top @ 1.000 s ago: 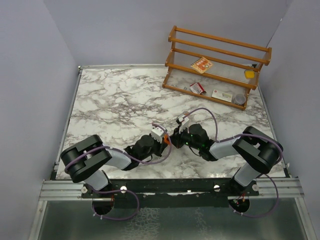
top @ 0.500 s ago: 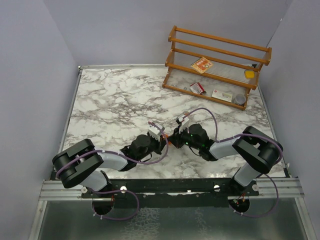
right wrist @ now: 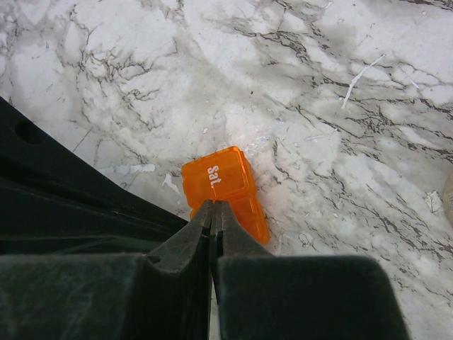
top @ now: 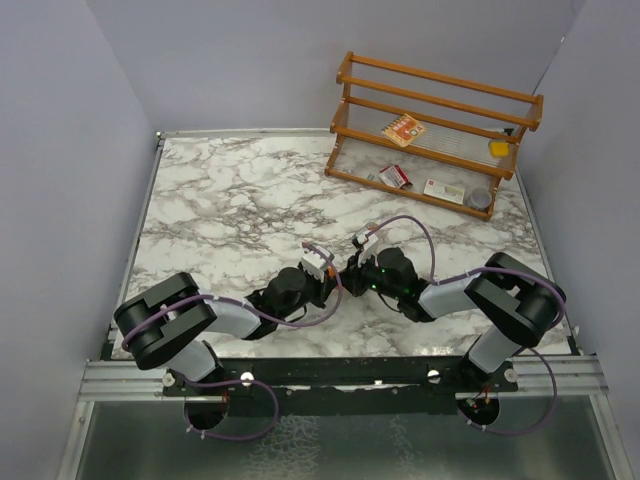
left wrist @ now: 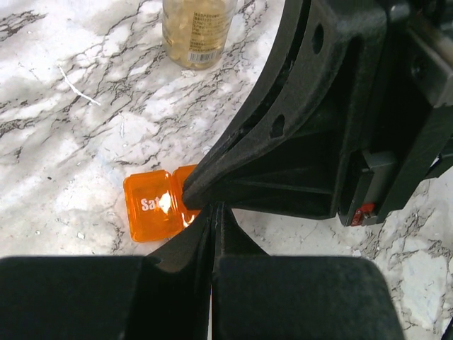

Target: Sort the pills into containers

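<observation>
Keeping left gripper (left wrist: 212, 212) and right gripper (right wrist: 212, 207) fingers pinched together, tips touching the orange box (right wrist: 216, 180) lying lid-flipped on the marble table (right wrist: 354, 142), not telling whether nipping an edge; expecting light, stiff, slick thin plastic, best taken by its side walls; jar (left wrist: 197, 28) standing near the box, rack (top: 440, 105) well apart, slippery marble all around.

- I see soft, even overhead light in the top view, with only faint, short shadows on the marble table (top: 220, 200).
- On my left wrist feed, the orange box (left wrist: 152, 205) shows a bright glare spot.
- Both wrist feeds turn dark and blurry along the bottom edge.
</observation>
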Robot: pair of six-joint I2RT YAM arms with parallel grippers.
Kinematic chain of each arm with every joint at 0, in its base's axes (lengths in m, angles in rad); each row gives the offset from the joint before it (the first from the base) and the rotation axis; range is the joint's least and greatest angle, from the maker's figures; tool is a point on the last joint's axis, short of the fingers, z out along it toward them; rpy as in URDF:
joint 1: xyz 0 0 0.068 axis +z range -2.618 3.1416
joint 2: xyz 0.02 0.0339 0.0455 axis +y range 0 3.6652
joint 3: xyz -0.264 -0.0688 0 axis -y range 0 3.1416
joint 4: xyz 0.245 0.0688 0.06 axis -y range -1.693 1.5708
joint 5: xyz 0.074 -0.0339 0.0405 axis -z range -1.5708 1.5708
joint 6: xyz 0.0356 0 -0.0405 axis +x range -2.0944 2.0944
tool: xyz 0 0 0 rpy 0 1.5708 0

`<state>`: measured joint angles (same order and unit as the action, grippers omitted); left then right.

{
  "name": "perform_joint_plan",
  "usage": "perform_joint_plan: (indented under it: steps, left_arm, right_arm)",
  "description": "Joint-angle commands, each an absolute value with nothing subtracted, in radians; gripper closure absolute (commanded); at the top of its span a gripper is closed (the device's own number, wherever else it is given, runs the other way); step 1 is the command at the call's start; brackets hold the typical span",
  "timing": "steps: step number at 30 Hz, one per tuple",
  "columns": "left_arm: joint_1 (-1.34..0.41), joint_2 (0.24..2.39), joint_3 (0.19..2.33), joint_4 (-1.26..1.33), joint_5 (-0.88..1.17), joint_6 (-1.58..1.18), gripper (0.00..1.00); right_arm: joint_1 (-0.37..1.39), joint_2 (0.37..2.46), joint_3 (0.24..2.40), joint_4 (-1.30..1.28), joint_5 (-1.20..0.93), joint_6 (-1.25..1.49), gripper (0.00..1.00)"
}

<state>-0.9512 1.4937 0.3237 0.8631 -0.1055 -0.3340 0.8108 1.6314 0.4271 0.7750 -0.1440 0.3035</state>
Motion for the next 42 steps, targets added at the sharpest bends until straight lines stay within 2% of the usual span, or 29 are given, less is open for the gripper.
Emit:
perform_joint_plan:
  steps: [1,14,33,42]
  left_arm:
    - [-0.953,1.501,0.358,0.884,-0.129,-0.308,1.0]
    - [-0.953,1.611,0.358,0.899,-0.138,-0.337,1.0]
    - [-0.953,1.452,0.309,0.884,-0.153,-0.334,1.0]
    - [-0.953,1.508,0.31,0.882,-0.143,-0.347,1.0]
  right_arm:
    - [0.821,1.67,0.411,0.658,-0.121,0.302,0.99]
    - [0.82,1.677,0.412,0.656,-0.123,0.304,0.99]
    - [0.824,1.675,0.414,0.652,-0.129,0.298,0.99]
    - [0.828,1.684,0.417,0.654,-0.129,0.299,0.99]
